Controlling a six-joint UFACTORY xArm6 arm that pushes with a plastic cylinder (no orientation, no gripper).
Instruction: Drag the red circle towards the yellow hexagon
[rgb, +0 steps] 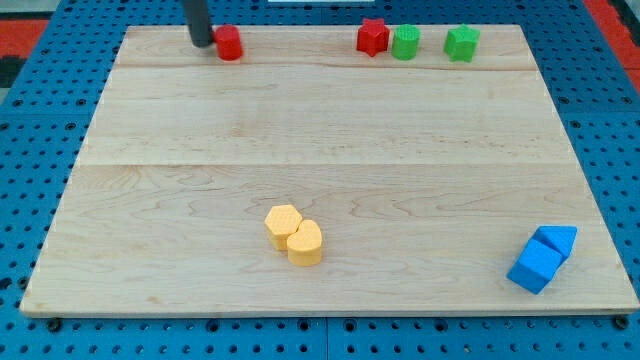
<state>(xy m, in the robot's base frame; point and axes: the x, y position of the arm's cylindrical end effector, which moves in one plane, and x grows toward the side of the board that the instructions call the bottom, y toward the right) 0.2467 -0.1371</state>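
- The red circle sits near the view's top edge of the counter, toward the view's left, well apart from the yellow pair lower down.
- My tip rests at the red circle's left side, touching it or just short of touching; I cannot tell which.
- I carry no jaws, only a straight dark rod, so there is nothing wide, narrow or holding to report; the rod runs up out of the view's top.
- The yellow hexagon lies in the lower middle of the counter, below and to the right of the red circle.
- A second yellow block, rounded in outline, touches the hexagon on its lower right.
- Along the view's top edge, to the right of the red circle, a red star-like block stands just beside a green block.
- Another green block stands a little farther right, apart from the first; neither green shape is clear to me.
- In the view's bottom right corner a blue cube touches a blue wedge-like block above it.
- The counter is pale wood and lies on a blue pegboard.
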